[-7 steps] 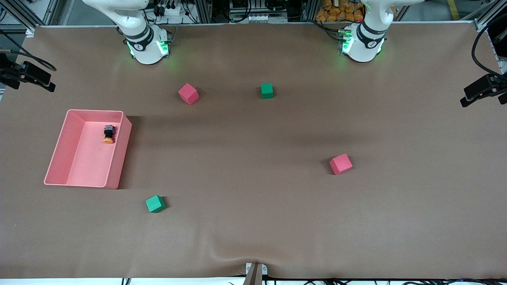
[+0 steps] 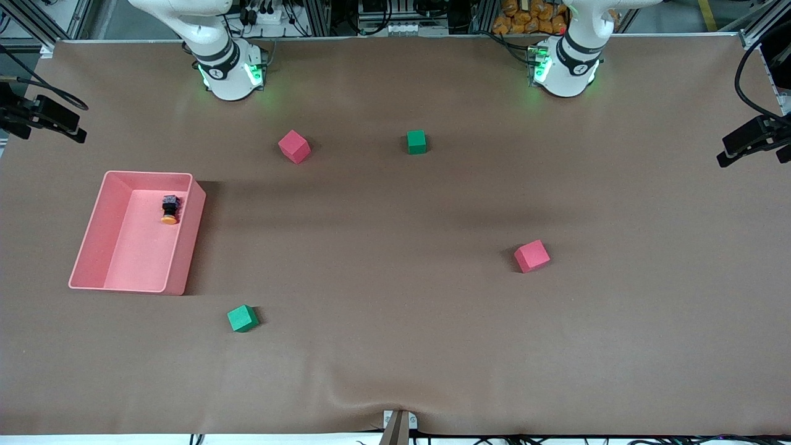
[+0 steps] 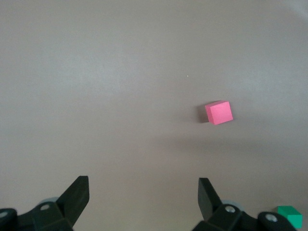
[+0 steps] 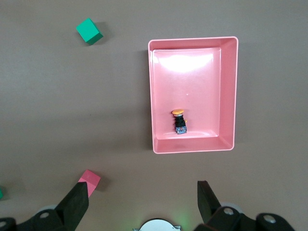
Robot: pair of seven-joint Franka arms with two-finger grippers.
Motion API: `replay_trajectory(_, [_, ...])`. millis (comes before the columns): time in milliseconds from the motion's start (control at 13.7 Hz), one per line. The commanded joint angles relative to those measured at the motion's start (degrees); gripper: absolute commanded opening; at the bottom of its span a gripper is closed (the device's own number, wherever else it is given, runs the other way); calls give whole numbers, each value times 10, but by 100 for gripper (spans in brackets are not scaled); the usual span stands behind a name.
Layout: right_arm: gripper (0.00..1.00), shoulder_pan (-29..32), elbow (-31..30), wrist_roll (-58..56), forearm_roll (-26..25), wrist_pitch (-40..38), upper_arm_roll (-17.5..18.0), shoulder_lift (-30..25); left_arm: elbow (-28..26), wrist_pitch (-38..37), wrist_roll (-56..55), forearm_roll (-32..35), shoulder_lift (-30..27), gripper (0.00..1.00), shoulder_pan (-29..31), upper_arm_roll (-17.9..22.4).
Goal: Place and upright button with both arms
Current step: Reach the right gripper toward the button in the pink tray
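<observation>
The button [image 2: 169, 209] lies on its side in a pink bin [image 2: 99, 228] at the right arm's end of the table, its orange cap toward the front camera. In the right wrist view the button [image 4: 179, 121] lies near one wall of the bin [image 4: 228, 96]. My right gripper [image 4: 142, 188] is open and empty, high over the table near its own base [image 2: 230, 73]. My left gripper [image 3: 143, 185] is open and empty, high over bare table. Both grippers show at the edges of the front view.
Loose foam cubes stand on the brown table: a red cube [image 2: 293, 146] and a green cube [image 2: 416, 141] near the bases, a red cube [image 2: 531, 256] toward the left arm's end, a green cube [image 2: 242, 318] nearer the front camera than the bin.
</observation>
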State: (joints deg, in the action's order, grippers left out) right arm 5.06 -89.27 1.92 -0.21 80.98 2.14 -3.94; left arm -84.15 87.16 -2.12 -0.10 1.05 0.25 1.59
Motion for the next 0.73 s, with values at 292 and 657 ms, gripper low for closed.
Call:
replay_trajectory(292, [100,21,-53,-8,0,1,2,-5,2,-19,12,-10,1,100,4,0])
replay_trajectory(657, [100,32,-138,-14,-12,61,2,2,2,-19,12,-10,1,100,3,0])
